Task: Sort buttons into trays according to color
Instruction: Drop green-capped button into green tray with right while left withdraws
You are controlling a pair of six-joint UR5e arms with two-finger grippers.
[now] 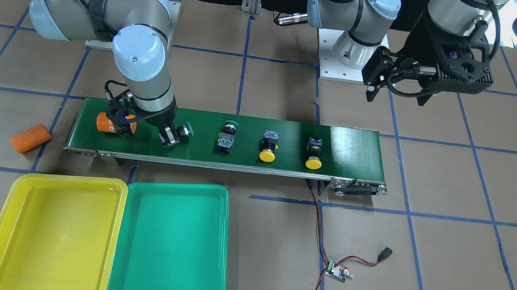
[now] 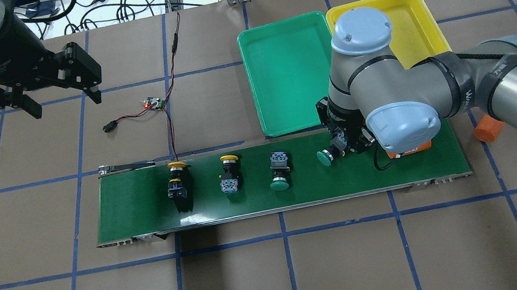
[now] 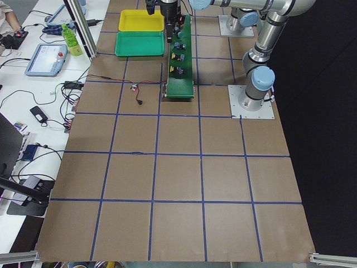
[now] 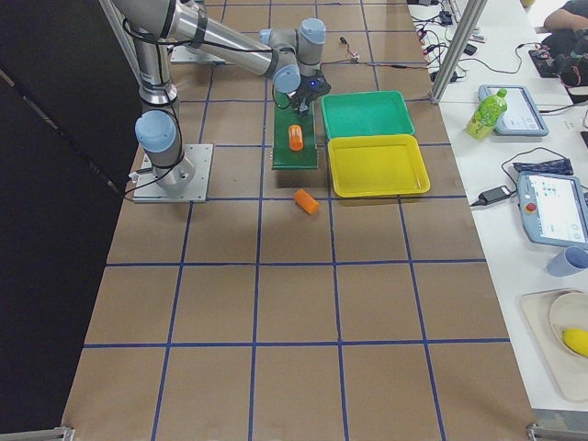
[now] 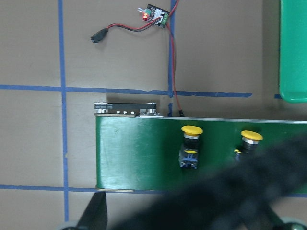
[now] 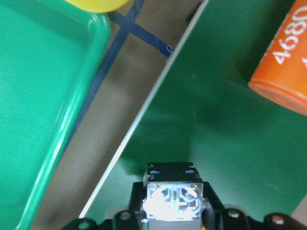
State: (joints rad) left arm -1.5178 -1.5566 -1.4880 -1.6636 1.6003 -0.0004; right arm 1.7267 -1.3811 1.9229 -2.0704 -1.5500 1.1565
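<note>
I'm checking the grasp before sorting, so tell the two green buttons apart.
The gripped button sits between the fingers of the right gripper, near the orange cylinder; the free button lies untouched farther along the belt. The gripped button's cap points roughly along the belt; the free button's points across it, toward the robot. Both have green caps and dark bodies.

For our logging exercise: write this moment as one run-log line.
right gripper: shut on green button, on conveyor | left gripper: open, off conveyor | yellow tray: empty | green tray: empty
</note>
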